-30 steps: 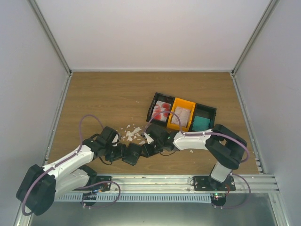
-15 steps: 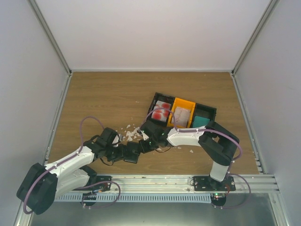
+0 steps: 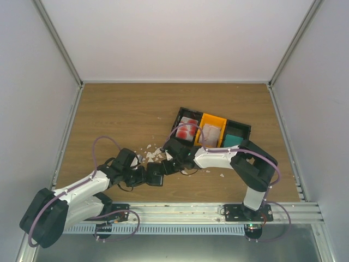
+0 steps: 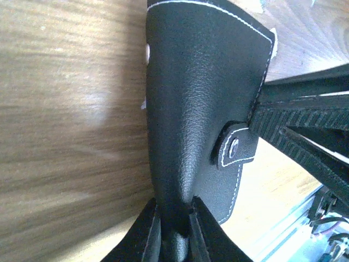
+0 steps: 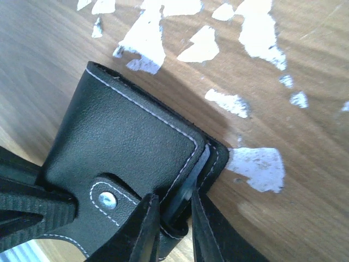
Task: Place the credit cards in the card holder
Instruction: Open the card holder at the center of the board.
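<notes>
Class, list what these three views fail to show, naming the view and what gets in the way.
Card holder slots: both wrist views show mostly its outer cover, the right one also a translucent edge inside.
Card holder, top view: small, blending into the dark ends of left arm and right arm.
How many credit cards lie in the bins: top view, too small to count.

Wood-grain tabletop (image 3: 120,109), boxed in by plain white walls at left (image 3: 27,109), far end (image 3: 174,38) and right (image 3: 327,109). Grey metal struts (image 3: 57,41) slanting down to the two far corners. Along the near edge, a slotted aluminium rail (image 3: 180,209) over a dull steel ledge (image 3: 180,245). Soft, even light throughout, with a pale sheen (image 4: 65,82) across the wood up close.
</notes>
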Robot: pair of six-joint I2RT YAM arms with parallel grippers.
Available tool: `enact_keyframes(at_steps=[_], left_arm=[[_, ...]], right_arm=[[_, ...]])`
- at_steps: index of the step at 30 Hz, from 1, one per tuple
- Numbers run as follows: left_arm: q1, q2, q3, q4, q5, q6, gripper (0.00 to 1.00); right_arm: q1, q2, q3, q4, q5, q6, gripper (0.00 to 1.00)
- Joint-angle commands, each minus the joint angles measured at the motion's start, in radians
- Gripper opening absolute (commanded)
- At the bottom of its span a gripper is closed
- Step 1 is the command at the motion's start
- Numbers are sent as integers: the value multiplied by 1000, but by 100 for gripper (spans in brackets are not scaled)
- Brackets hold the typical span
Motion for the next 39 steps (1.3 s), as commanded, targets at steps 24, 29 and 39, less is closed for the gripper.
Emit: enact_keyframes(at_steps=[24,29,39], left_arm=[[27,28,133,140,77,54,0],[29,29,134,140,71,53,0],[38,24,130,122,33,67,0]], right_arm=[[33,-60,142,-233,260,-69,60],[35,-49,143,-321,380,-23,54],[32,-92,102,-364,474,61,25]])
